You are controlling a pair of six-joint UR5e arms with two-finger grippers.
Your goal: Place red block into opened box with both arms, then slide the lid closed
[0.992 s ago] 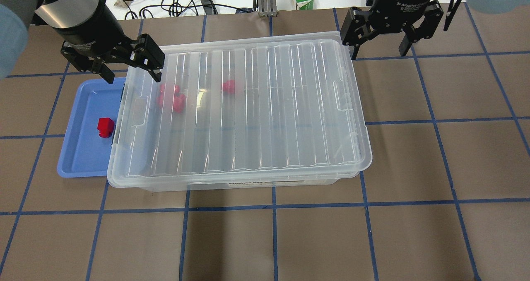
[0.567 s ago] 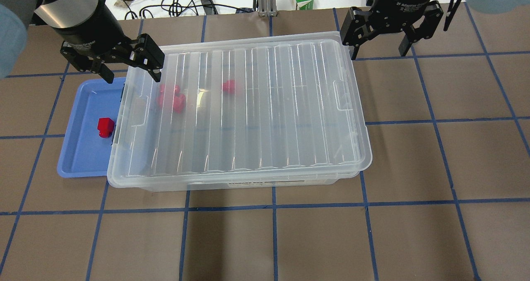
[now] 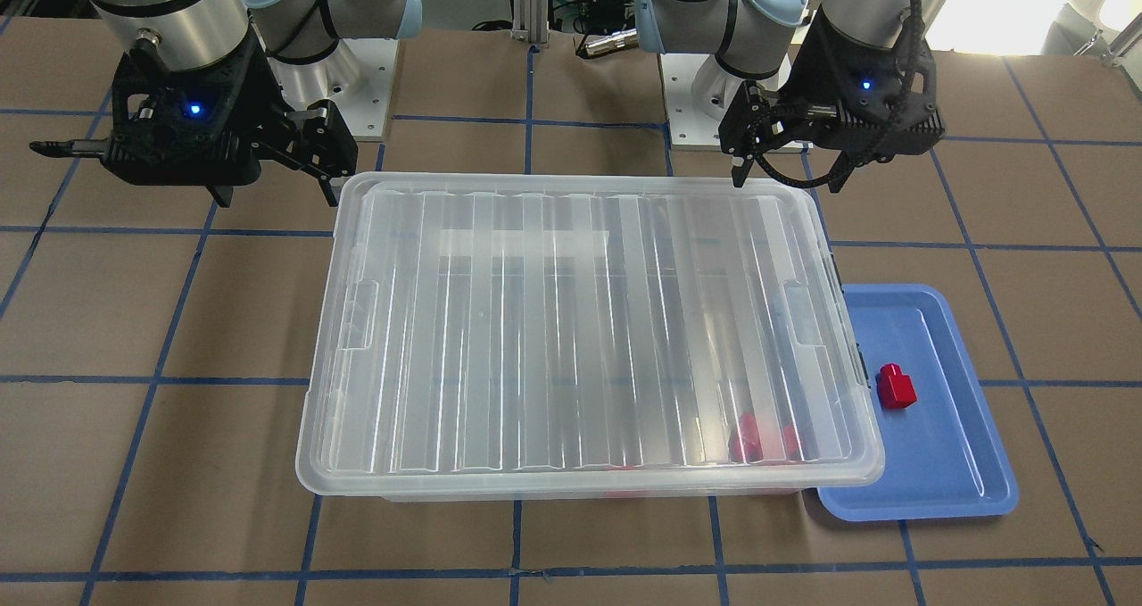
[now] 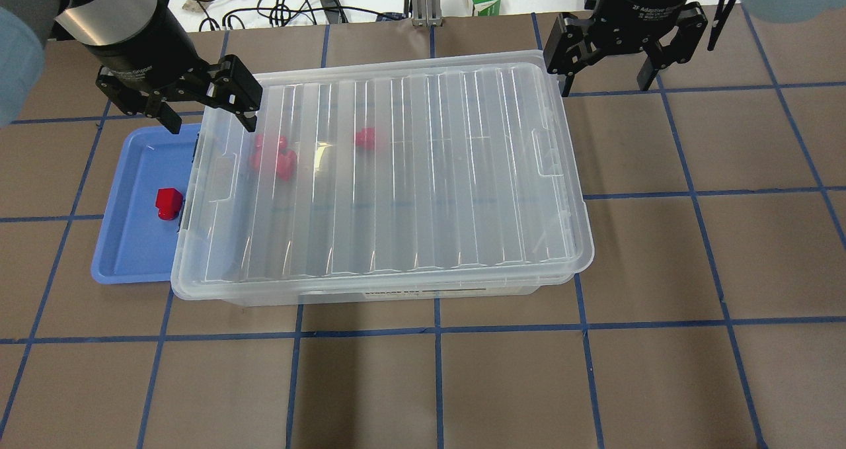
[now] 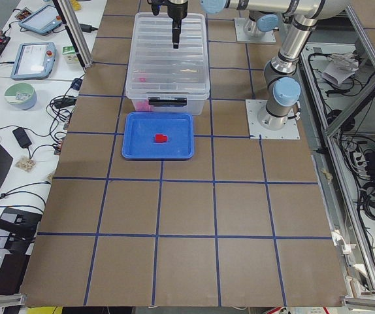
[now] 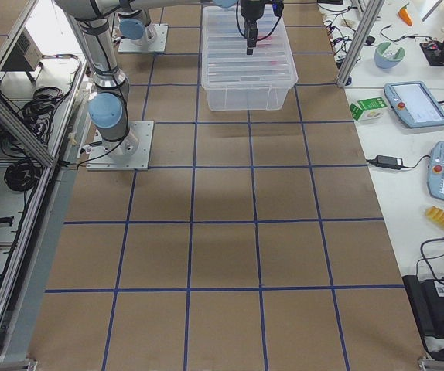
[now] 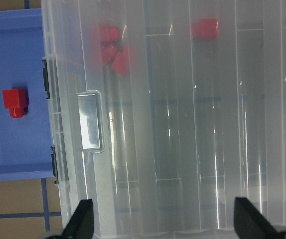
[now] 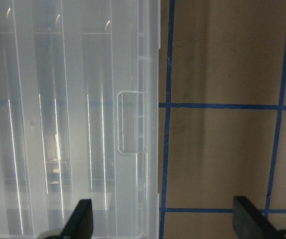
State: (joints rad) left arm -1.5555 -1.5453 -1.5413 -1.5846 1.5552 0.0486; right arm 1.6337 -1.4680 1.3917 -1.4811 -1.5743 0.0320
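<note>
Overhead view, bottom to top. The box (image 4: 396,295), centre frame, is covered end to end by the lid (image 4: 423,184), but the closing slide is yet to come. At left, just beside the box, a blue tray (image 4: 132,257) holds one red block (image 4: 168,203), not yet boxed. Other red blocks (image 4: 274,155) show blurred through the lid, upper left. The left gripper (image 4: 208,115), top left, and the right gripper (image 4: 605,82), top right, hang wide open and empty at the lid's far corners

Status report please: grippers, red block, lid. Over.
Left gripper open, right gripper open, both empty. Red block in blue tray. Lid covers box, blocks entry.
</note>
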